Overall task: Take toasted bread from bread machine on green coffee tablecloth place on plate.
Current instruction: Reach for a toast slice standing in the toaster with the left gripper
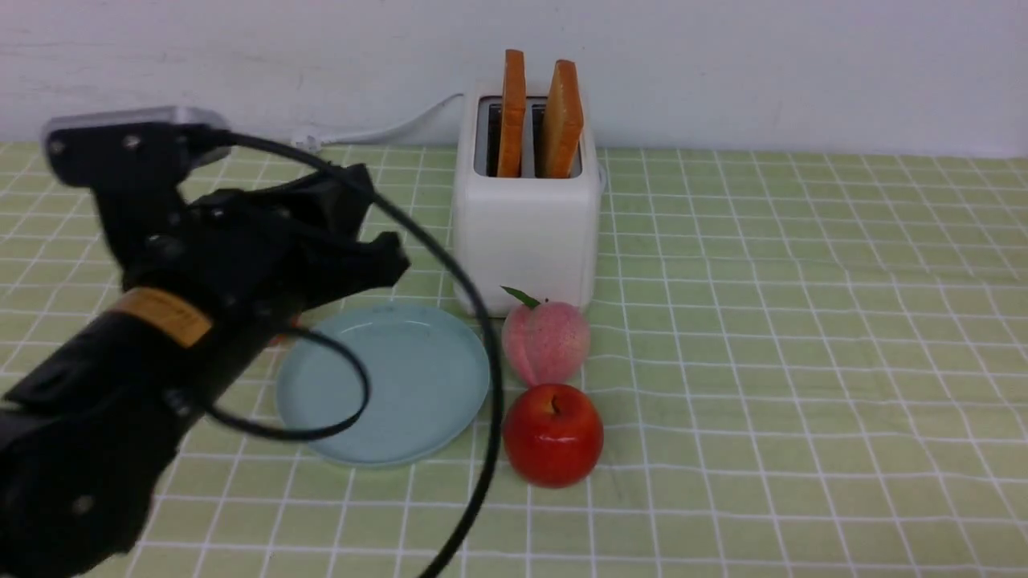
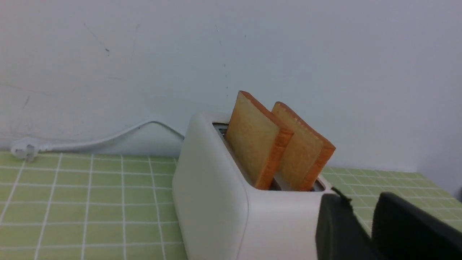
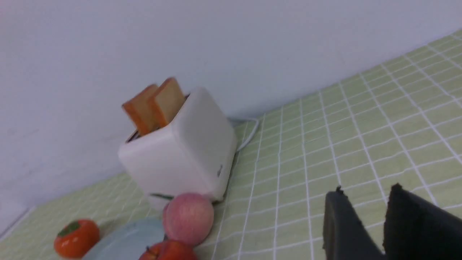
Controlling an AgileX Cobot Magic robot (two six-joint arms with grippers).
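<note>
The white bread machine [image 1: 526, 221] stands at the back middle of the green checked tablecloth [image 1: 803, 337]. Two toast slices [image 1: 512, 112] [image 1: 562, 116] stand upright in its slots. The light-blue plate [image 1: 401, 393] lies empty in front of it, to the left. My left gripper [image 1: 381, 257] hovers left of the toaster, over the plate's far edge, open and empty. In the left wrist view the toaster [image 2: 216, 202] and both slices [image 2: 258, 141] are close ahead of the gripper [image 2: 361, 204]. My right gripper [image 3: 366, 193] is open and empty over bare cloth, right of the toaster [image 3: 184, 151]; it is out of the front view.
A pink peach [image 1: 546, 341] and a red apple [image 1: 552, 433] sit right of the plate, in front of the toaster. An orange persimmon [image 3: 75, 236] lies left of the plate, mostly hidden by my left arm in the front view. The white power cord [image 1: 385, 128] runs back left along the wall.
</note>
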